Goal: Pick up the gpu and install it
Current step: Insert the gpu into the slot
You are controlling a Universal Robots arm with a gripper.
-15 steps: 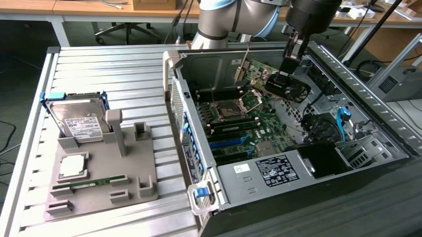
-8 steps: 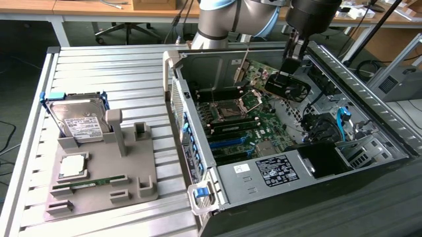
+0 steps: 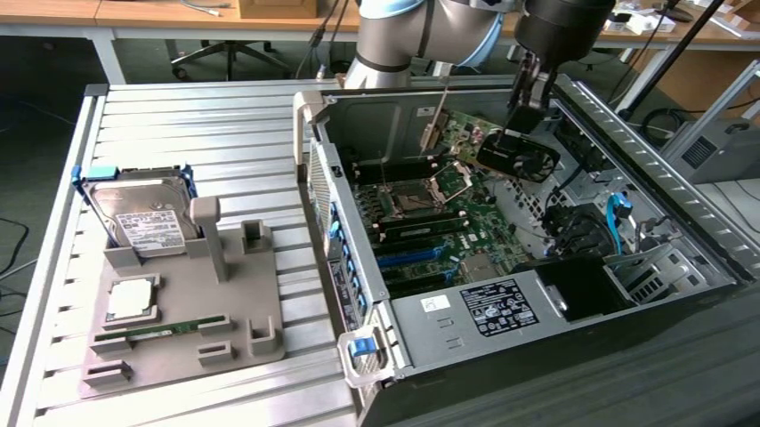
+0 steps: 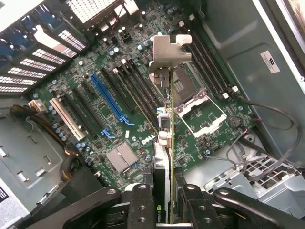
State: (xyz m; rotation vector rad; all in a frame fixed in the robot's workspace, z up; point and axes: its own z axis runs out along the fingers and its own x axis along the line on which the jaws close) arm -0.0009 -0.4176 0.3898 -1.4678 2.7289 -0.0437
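Inside the open computer case (image 3: 368, 120), at about two o'clock from the processor socket (image 3: 418, 197) in the exterior view, the gpu (image 3: 519, 153) is held clear above the motherboard (image 3: 475, 240) by the tool (image 3: 522, 123), which is closed narrowly on the card's two flat faces. In the wrist view the card is seen edge-on, its metal bracket (image 4: 169, 47) at the end away from the fingers (image 4: 143, 200). The card is judged light, stiff and fragile, best gripped across its faces near one end, away from small parts.
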